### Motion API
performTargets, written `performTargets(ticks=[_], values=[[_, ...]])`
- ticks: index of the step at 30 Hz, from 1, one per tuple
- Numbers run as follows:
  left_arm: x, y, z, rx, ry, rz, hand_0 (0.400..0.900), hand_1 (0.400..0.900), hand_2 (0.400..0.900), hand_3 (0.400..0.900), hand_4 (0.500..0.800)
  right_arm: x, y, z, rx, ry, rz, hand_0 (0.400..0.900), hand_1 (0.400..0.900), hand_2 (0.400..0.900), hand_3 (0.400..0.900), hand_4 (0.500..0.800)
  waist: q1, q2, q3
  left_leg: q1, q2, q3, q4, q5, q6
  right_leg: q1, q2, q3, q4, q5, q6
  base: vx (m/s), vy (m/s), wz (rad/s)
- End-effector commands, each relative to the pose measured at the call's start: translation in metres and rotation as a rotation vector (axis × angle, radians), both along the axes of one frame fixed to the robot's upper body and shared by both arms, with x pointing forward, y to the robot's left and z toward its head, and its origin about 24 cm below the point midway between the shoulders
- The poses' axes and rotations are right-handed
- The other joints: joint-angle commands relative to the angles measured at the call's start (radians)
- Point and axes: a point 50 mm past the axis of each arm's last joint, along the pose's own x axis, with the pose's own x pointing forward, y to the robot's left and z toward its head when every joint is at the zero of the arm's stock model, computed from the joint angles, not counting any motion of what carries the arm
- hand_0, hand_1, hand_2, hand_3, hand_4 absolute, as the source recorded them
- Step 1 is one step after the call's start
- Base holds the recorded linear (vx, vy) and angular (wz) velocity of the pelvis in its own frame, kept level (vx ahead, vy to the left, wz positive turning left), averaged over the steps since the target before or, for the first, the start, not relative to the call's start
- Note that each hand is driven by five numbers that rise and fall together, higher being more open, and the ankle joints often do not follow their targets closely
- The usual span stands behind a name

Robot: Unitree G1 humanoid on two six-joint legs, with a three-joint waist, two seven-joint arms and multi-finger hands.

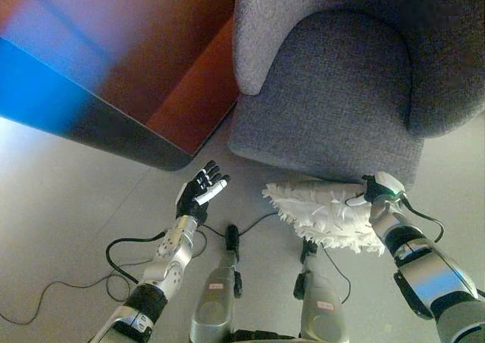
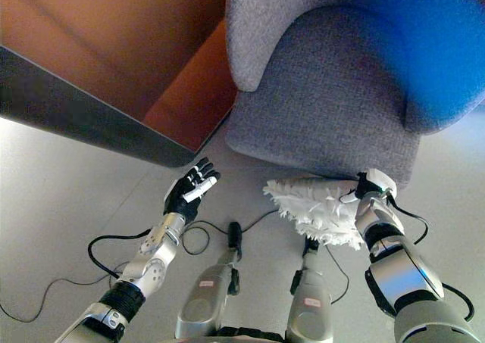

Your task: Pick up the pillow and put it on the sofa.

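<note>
A white fluffy pillow (image 1: 326,213) rests just below the front edge of the grey sofa (image 1: 341,93), on the floor. My right hand (image 1: 379,188) is at its right end, fingers spread, not yet gripping. To the left of the pillow and apart from it, my left hand (image 1: 200,192) is raised with its fingers straight, holding nothing. The sofa's seat cushion (image 2: 333,85) lies straight ahead between its rounded arms.
A reddish-brown cabinet (image 1: 144,63) with a dark lower edge stands at the left, close beside the sofa's left arm. Light grey floor (image 1: 68,199) spreads below and to the left.
</note>
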Motion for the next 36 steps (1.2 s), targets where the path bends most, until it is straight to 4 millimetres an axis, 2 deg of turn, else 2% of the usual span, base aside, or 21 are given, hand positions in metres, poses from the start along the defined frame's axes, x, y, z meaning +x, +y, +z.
performTargets(ticks=[1,12,13,14,36], values=[[0.0138,-0.0062,0.0562,-0.043,-0.278,-0.025,0.9,0.9,0.9,0.9,0.8,0.0193,-0.0253,0.0548,-0.16,-0.063,-0.022,0.9,0.9,0.9,0.9,0.8,0.03,-0.025,0.023,-0.042,-0.012,-0.075,0.066,-0.047,-0.008,-0.049,-0.095,0.016,0.071,0.016,0.102,0.0,0.0,0.0],[0.0165,-0.007,0.0606,-0.042,-0.287,-0.031,0.9,0.9,0.9,0.9,0.8,0.0191,-0.0261,0.053,-0.129,0.014,-0.008,0.9,0.9,0.9,0.9,0.8,0.032,-0.026,0.023,-0.053,-0.014,-0.073,0.067,-0.045,-0.007,-0.065,-0.097,0.014,0.074,0.018,0.102,0.0,0.0,0.0],[0.0165,-0.0071,0.0607,-0.043,-0.288,-0.031,0.9,0.9,0.9,0.9,0.8,0.0193,-0.0258,0.0531,-0.128,0.017,-0.006,0.586,0.586,0.586,0.586,0.612,0.032,-0.026,0.023,-0.053,-0.014,-0.072,0.067,-0.045,-0.007,-0.065,-0.097,0.014,0.074,0.018,0.102,0.0,0.0,0.0],[0.0165,-0.0071,0.0607,-0.042,-0.288,-0.03,0.9,0.9,0.9,0.9,0.8,0.0195,-0.0257,0.0533,-0.127,0.014,-0.004,0.4,0.4,0.4,0.4,0.5,0.032,-0.026,0.023,-0.053,-0.014,-0.073,0.066,-0.044,-0.007,-0.065,-0.097,0.015,0.074,0.018,0.102,0.0,0.0,0.0],[0.0167,-0.0052,0.0609,-0.046,-0.292,-0.023,0.9,0.9,0.9,0.9,0.8,0.021,-0.0259,0.0577,-0.13,-0.014,0.002,0.4,0.4,0.4,0.4,0.5,0.027,-0.029,0.023,-0.048,-0.013,-0.068,0.059,-0.042,-0.006,-0.065,-0.093,0.015,0.072,0.02,0.101,0.0,0.0,0.0]])
